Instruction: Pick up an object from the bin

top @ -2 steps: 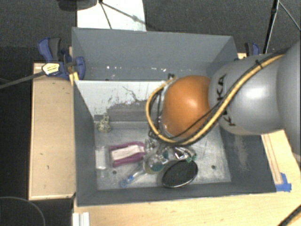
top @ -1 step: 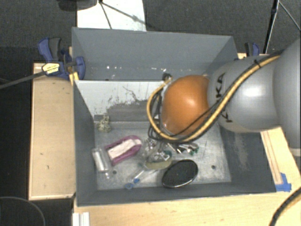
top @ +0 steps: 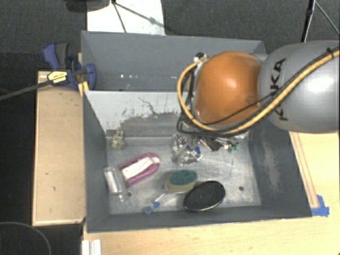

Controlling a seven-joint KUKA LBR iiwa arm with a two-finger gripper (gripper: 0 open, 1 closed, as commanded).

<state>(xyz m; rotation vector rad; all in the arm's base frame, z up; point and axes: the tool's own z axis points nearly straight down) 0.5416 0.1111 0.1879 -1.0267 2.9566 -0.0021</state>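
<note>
Your gripper (top: 184, 151) sits just behind the green pad (top: 181, 179); open or closed, I cannot tell. Centre over the pad before lowering.

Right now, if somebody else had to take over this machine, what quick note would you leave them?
Gripper: low in the grey bin, near mid-floor; whether it is open or shut cannot be told, and nothing shows as held.
Things: green-topped round pad lies nearest, just in front of it, with the black oval object beside that. To the view's left lie the pink and white object, the clear tube and the small speckled cube.
Done: arm lowered into the bin.
Left: grasp one thing and lift it out.
</note>
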